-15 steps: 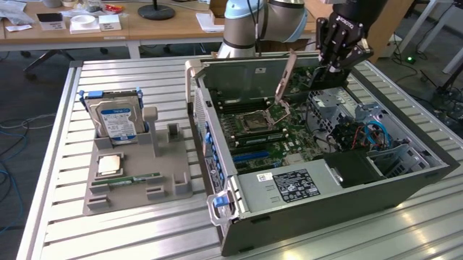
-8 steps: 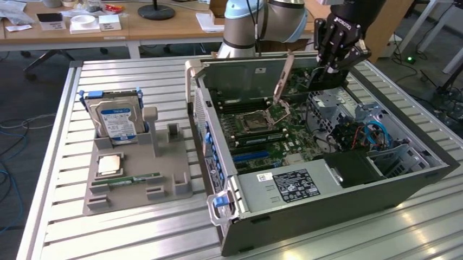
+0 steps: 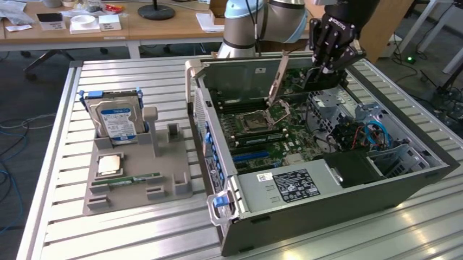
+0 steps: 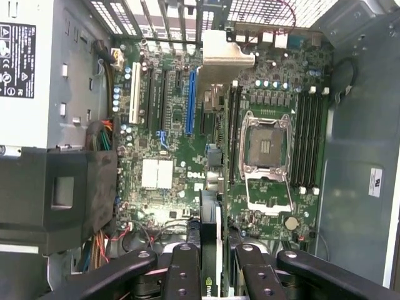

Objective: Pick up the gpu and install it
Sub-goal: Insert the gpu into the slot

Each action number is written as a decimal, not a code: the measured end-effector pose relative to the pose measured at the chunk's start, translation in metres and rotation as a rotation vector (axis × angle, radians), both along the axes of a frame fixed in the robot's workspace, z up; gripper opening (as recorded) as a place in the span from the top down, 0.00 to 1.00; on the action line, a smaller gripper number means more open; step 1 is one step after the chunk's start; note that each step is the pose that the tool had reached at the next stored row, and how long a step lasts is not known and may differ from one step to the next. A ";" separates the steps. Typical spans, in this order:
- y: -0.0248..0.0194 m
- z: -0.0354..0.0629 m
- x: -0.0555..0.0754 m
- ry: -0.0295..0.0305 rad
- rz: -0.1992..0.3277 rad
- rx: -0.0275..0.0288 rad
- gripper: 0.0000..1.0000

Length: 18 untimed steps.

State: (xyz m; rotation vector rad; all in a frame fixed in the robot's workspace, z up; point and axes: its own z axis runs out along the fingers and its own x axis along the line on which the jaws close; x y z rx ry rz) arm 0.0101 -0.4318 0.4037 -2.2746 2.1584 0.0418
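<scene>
On the slatted table lies the open computer case, its motherboard facing up. The install step looks to be in hand. The gpu is off the table, held edge-down over the board inside the case, with its silver bracket toward the rear wall. The gripper has its 2 jaws clenched on the end of the card away from the bracket, and in the wrist view the gpu runs out from between them.

Seating calls, I judge, for the card's lower edge to line up with the 1 long blue slot. Now it sits just beside that slot, toward the CPU socket.

Room is tight. The power supply and black shroud close off 1 side, the rear slot openings meet the bracket, and above is open.
</scene>
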 end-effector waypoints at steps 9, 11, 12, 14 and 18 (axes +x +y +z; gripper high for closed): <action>-0.0018 -0.0019 -0.010 -0.0042 -0.002 -0.0008 0.74; -0.0019 -0.0044 -0.012 -0.0060 -0.004 -0.0007 0.74; -0.0019 -0.0056 -0.013 -0.0069 -0.007 -0.0009 0.74; -0.0019 -0.0065 -0.014 -0.0070 -0.018 -0.0012 0.74; -0.0031 -0.0072 -0.015 -0.0071 -0.032 -0.0010 0.74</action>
